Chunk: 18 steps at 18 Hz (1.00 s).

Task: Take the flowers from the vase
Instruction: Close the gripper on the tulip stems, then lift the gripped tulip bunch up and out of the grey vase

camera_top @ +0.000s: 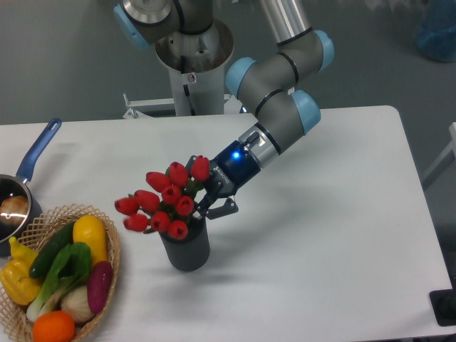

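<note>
A bunch of red tulip flowers (pixel 164 200) with green stems stands in a small dark grey ribbed vase (pixel 187 248) at the table's middle left. The buds lean up and to the left over the vase's mouth. My gripper (pixel 205 189) reaches in from the right, just above the rim, and is shut on the flowers at their stems. One finger shows behind the buds and the other in front. The stem bases are hidden inside the vase.
A wicker basket (pixel 110 236) of colourful vegetables sits at the front left. Behind it is a steel saucepan (pixel 10 206) with a blue handle (pixel 39 149). The arm's base column (pixel 193 65) stands at the table's back edge.
</note>
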Available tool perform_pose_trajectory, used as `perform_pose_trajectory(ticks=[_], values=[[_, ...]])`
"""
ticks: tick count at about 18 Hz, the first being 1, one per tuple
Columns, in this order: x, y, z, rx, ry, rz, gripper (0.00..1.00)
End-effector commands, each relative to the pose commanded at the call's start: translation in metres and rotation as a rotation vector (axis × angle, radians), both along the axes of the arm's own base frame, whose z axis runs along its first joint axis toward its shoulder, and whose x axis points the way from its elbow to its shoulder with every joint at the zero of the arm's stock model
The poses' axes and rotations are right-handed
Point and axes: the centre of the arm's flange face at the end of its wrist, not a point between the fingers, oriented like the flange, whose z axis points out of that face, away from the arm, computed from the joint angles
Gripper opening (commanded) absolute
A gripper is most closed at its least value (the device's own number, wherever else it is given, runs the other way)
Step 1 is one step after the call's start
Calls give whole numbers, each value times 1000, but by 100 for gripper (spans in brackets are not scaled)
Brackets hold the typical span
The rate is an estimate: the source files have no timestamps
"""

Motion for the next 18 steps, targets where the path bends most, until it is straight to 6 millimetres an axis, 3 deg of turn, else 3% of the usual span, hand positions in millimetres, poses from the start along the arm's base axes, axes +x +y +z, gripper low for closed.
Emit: perform_pose_trajectory(ticks=[6, 18], values=[[-4, -3, 1, 9, -6, 10, 42], [-12, -12, 25, 156, -79, 40, 42]])
